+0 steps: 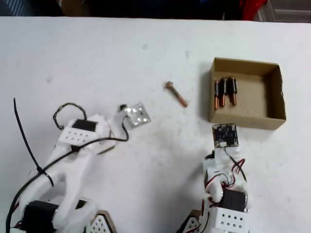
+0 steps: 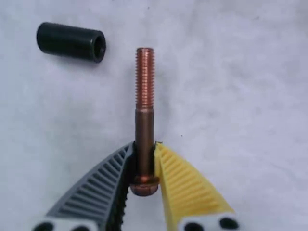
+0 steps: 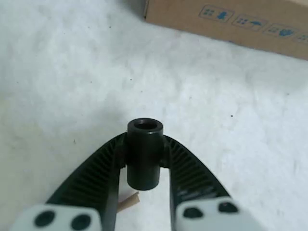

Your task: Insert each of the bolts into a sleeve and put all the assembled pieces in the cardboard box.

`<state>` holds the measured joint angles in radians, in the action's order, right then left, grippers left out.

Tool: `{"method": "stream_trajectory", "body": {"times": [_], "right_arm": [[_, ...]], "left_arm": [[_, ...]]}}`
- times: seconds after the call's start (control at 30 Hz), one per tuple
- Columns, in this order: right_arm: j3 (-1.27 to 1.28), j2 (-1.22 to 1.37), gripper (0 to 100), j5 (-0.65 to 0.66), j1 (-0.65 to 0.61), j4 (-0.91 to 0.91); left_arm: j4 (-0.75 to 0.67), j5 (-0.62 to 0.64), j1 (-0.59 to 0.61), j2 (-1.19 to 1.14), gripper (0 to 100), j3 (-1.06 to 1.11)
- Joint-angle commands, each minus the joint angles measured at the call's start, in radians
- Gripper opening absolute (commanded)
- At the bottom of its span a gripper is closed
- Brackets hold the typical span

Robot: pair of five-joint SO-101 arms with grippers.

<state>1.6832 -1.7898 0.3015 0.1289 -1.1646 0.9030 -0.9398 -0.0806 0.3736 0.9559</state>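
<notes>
From above, the cardboard box sits on the white table with 3 assembled pieces lying side by side inside. 1 loose bolt lies on the table between the box and my left arm. My right arm is near the box.

At my left wrist, my left gripper is clamped on the copper bolt near its head, threads pointing outward. A spare sleeve lies apart, near the threaded tip.

At my right wrist, my right gripper pinches the black sleeve upright, its bore showing, with the box beyond.
</notes>
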Motion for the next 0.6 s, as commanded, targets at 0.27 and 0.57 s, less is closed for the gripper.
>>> {"method": "stream_trajectory", "body": {"times": [0.27,0.57], "right_arm": [[0.008,-0.004,1.7,0.002,0.008,-0.005],[0.008,-0.004,1.7,0.002,0.008,-0.005]], "left_arm": [[-0.025,-0.18,-0.008,0.001,5,-0.048],[-0.026,-0.181,-0.01,0.001,16,-0.048]]}}
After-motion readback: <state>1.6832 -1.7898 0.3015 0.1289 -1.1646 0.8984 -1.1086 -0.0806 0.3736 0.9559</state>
